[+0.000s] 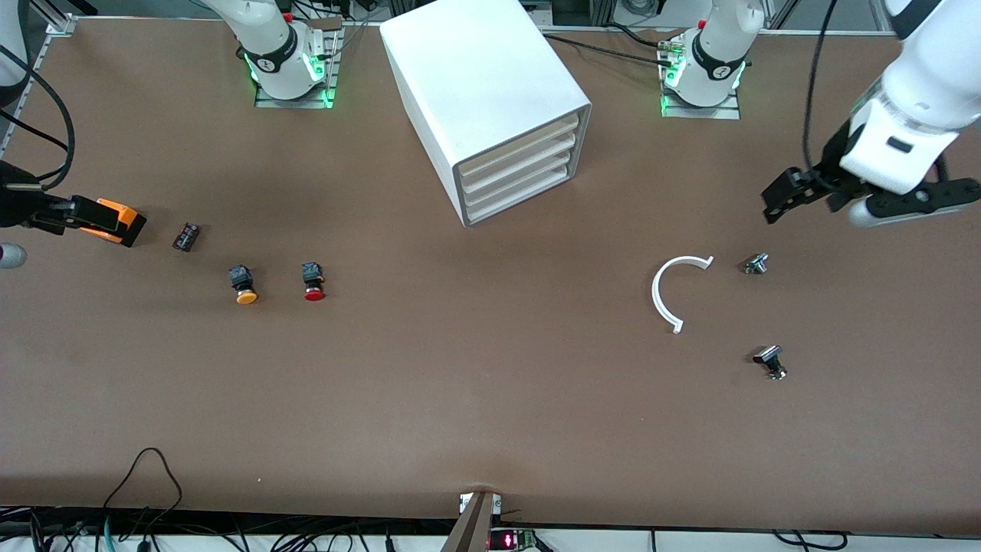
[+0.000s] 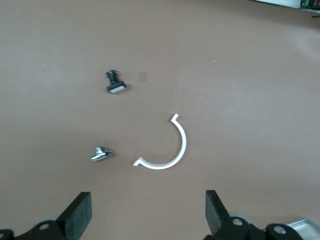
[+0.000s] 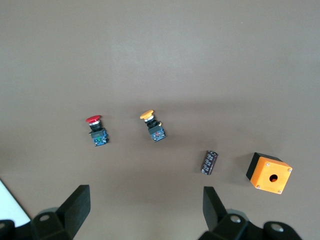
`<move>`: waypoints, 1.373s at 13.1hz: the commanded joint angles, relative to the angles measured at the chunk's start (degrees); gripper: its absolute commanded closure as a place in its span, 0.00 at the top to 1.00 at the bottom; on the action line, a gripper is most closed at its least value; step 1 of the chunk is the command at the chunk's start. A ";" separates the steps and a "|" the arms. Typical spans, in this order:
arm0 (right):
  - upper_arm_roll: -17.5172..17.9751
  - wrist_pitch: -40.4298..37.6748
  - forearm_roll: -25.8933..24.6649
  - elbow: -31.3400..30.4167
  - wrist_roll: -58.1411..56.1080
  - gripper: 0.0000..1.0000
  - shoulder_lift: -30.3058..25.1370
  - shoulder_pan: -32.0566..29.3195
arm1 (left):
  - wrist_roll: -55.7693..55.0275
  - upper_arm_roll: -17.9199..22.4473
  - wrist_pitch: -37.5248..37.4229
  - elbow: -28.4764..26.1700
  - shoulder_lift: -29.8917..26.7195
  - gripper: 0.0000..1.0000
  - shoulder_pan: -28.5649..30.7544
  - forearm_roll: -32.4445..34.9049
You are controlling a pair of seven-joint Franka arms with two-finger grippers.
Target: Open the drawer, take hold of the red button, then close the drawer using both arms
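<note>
Your right wrist view looks down on a bare brown surface [image 3: 200, 60]. Right gripper [image 3: 145, 207]: its two black fingers [image 3: 75, 205] stand wide apart, nothing between them. Four items lie in a loose row, none touching. Red-capped button [image 3: 96, 131] on its side, black and blue body. Beside it, orange-yellow-capped button [image 3: 154, 126], same pose. Then a small dark cylinder [image 3: 209, 162]. Last, an orange box [image 3: 269, 173] with a round hole in its face.

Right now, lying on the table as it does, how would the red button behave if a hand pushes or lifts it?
The red button lies on its side, so its round cap may make it roll in an arc. It looks small, stiff and probably light.
</note>
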 commanded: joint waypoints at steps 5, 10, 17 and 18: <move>0.69 0.13 -4.71 -0.37 -0.56 1.00 0.54 1.97 | 3.09 0.49 -2.86 2.33 2.23 1.00 1.34 1.25; 0.87 -0.22 -4.18 0.24 0.31 1.00 -0.42 2.41 | 14.58 0.49 -4.88 2.33 2.32 1.00 2.13 0.55; 3.07 -0.31 -4.18 1.04 0.76 1.00 -0.95 2.41 | 15.84 0.49 -6.38 2.24 2.32 1.00 3.19 -1.65; 3.15 -0.40 -4.18 1.04 0.85 1.00 -0.86 2.41 | 16.01 0.49 -6.29 2.33 2.40 1.00 3.19 -1.74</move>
